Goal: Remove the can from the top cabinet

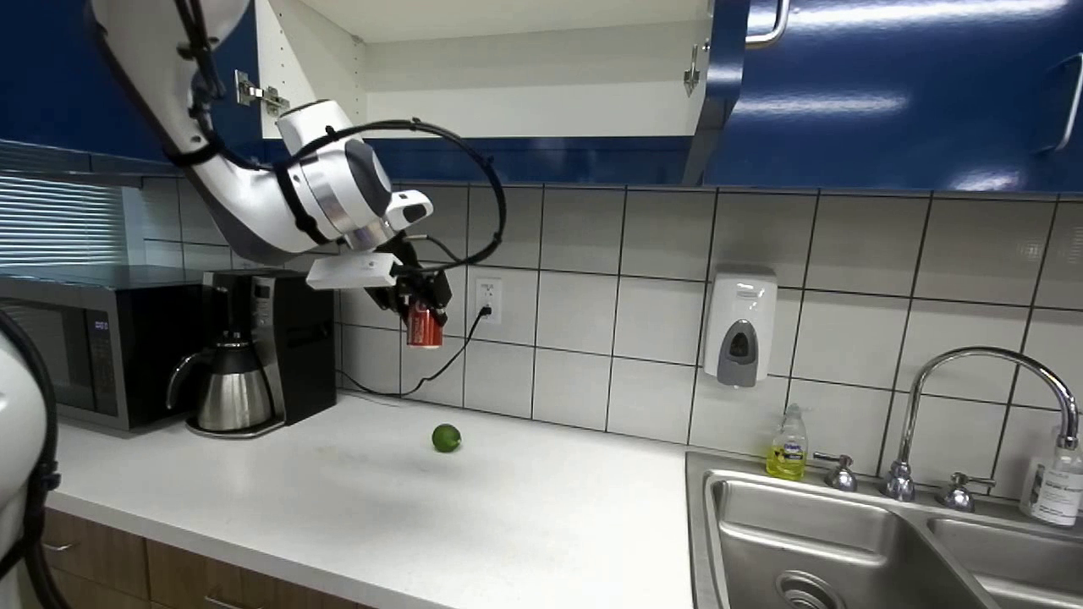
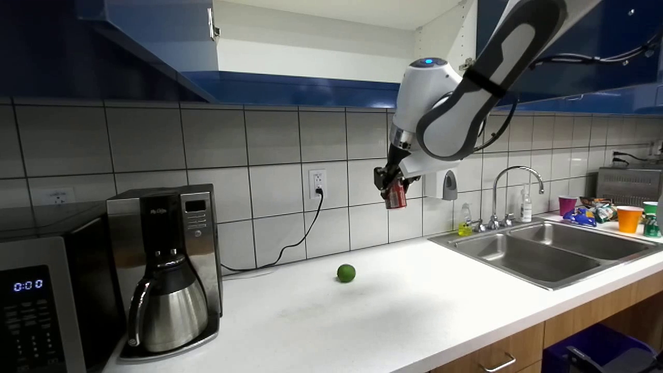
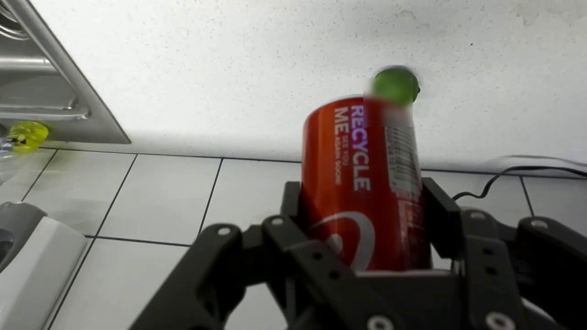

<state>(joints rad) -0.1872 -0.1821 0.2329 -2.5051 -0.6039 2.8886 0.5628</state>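
Observation:
The red can (image 1: 425, 330) shows in both exterior views (image 2: 396, 197) and in the wrist view (image 3: 357, 151). My gripper (image 1: 425, 315) is shut on the can, with one black finger on each side of it in the wrist view (image 3: 360, 197). The can hangs tilted in front of the tiled wall, well above the counter and below the top cabinet. The top cabinet (image 1: 525, 110) stands open, with blue doors and a white interior; it also shows in an exterior view (image 2: 311, 52). The part of its interior in view holds nothing. The can's near end is hidden by the gripper.
A green ball (image 1: 446, 437) lies on the white counter (image 1: 508, 507), below the can. A coffee maker (image 2: 171, 305) and a microwave (image 2: 46, 290) stand at one side. A sink (image 1: 706, 524) with a faucet (image 1: 914, 414) is at the other. A soap dispenser (image 1: 742, 326) hangs on the wall.

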